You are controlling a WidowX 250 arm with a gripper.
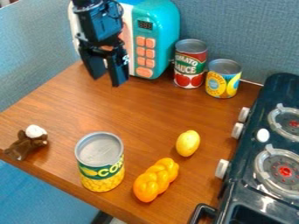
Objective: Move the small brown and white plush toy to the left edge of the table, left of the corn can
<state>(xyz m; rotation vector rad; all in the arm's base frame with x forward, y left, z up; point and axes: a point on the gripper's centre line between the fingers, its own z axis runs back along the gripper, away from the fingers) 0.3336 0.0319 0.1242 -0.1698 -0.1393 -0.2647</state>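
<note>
At the upper left, the black gripper (108, 80) hangs over the back of the wooden table, in front of the toy microwave (155, 41). Its two fingers stand apart, open, with nothing between them. A large yellow and green can (102, 168) stands upright near the front edge. To its right lies an orange braided bread toy (156, 179), with a yellow lemon (187, 143) just behind. A small brown plush toy with a white top (26, 142) lies at the left edge.
Beside the microwave stand a red and green can (189, 64) and a shorter yellow and blue can (223, 78). A dark toy stove (248, 192) with burners and white knobs borders the right side. Blue-grey partitions (245, 30) rise behind and at the left.
</note>
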